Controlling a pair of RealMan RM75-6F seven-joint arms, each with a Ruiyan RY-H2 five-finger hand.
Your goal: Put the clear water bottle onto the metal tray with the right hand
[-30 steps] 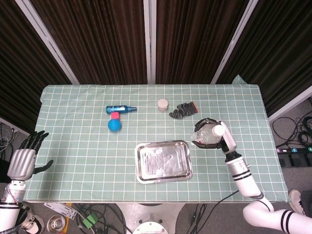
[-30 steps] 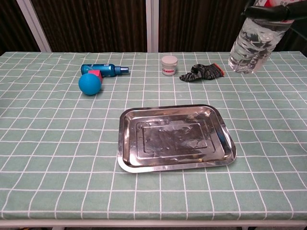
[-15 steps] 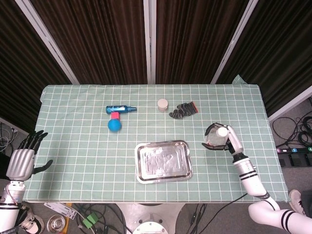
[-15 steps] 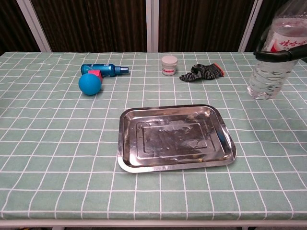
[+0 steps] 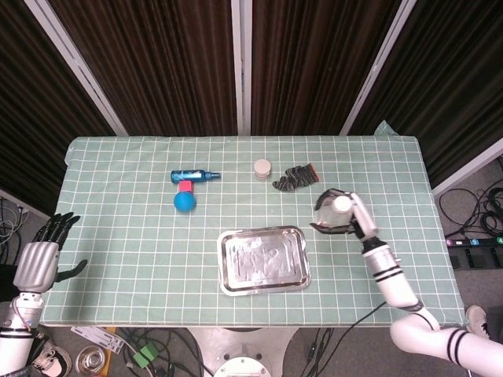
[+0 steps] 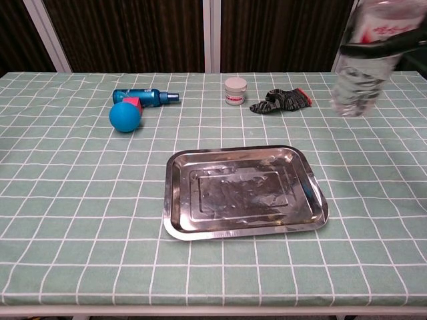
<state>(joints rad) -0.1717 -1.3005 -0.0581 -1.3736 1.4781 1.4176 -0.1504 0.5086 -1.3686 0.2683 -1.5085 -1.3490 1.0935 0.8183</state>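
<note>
Silver-grey and black, the left hand (image 5: 37, 263) hangs off the table's left edge in the head view, palm toward the camera, fingers spread apart and holding nothing; it sits slightly lower in the picture than half a second ago. On the green checked tablecloth (image 5: 118, 236), the blue spray bottle (image 5: 194, 176) lies on its side with a blue ball (image 5: 185, 201) just in front of it, a small red block touching the ball's top. The metal tray (image 5: 264, 260) lies bare near the front edge, unmoved. Behind it stand a small white jar (image 5: 262, 167) and, beside that, a crumpled dark glove (image 5: 295, 177) with a red cuff.

The right hand (image 5: 343, 216) reaches in from the lower right, its dark fingers wrapped around the clear water bottle (image 6: 363, 63), clamped on it. The bottle is held upright above the cloth, right of the tray and apart from it, its white cap (image 5: 342, 204) facing the head camera. Compared with half a second ago, hand and bottle have shifted left, toward the tray, and in the chest view the bottle appears blurred and higher in the picture. A label with red print wraps the bottle's upper part; the writing is too smeared to read.
</note>
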